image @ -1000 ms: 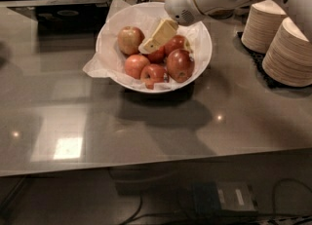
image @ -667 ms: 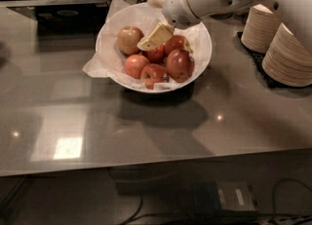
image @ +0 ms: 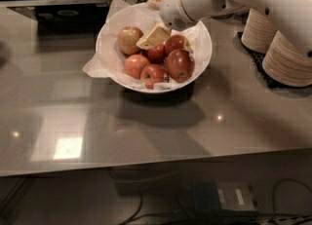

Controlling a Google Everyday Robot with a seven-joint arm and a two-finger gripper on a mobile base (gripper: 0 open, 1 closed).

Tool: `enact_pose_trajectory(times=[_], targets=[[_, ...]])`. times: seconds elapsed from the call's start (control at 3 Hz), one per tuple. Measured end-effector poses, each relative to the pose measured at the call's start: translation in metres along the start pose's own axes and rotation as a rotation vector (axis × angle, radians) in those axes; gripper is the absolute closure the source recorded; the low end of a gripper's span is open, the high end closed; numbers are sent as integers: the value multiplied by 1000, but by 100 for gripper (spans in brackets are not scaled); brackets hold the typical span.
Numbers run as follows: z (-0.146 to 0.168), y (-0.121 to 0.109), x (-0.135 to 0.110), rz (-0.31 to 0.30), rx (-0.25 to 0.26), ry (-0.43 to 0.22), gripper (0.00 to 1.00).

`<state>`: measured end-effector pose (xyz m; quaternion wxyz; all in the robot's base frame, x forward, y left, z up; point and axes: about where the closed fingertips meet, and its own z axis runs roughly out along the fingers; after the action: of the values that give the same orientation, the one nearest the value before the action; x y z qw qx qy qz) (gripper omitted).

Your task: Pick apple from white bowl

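Observation:
The white bowl [image: 200, 56] stands on the grey counter, lined with crumpled white paper and holding several apples. The apple [image: 129, 39], the palest one, yellowish-tan with a red blush, lies at the bowl's back left. My gripper [image: 152, 37] reaches down into the bowl from the upper right. Its cream tip is just right of that apple, above the smaller red apples [image: 155, 53]. A big dark-red apple [image: 179, 65] lies at the bowl's right. The gripper holds nothing that I can see.
Stacks of cream paper plates [image: 287, 58] stand on a dark mat at the right, close under my arm. The grey counter [image: 68, 121] stretches to the left and front of the bowl. Cables and a box lie on the floor below.
My arm has shifted a little to the left over the bowl. The gripper's tip has edged slightly toward the pale apple. The apples have not moved.

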<state>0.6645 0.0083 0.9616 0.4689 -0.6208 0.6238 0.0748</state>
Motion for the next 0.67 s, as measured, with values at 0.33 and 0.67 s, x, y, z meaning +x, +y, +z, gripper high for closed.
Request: enact_pose_trajectory(times=[0.33, 0.67], targets=[[8, 0, -4, 0, -19, -18, 30], [6, 4, -20, 43, -86, -86, 29]])
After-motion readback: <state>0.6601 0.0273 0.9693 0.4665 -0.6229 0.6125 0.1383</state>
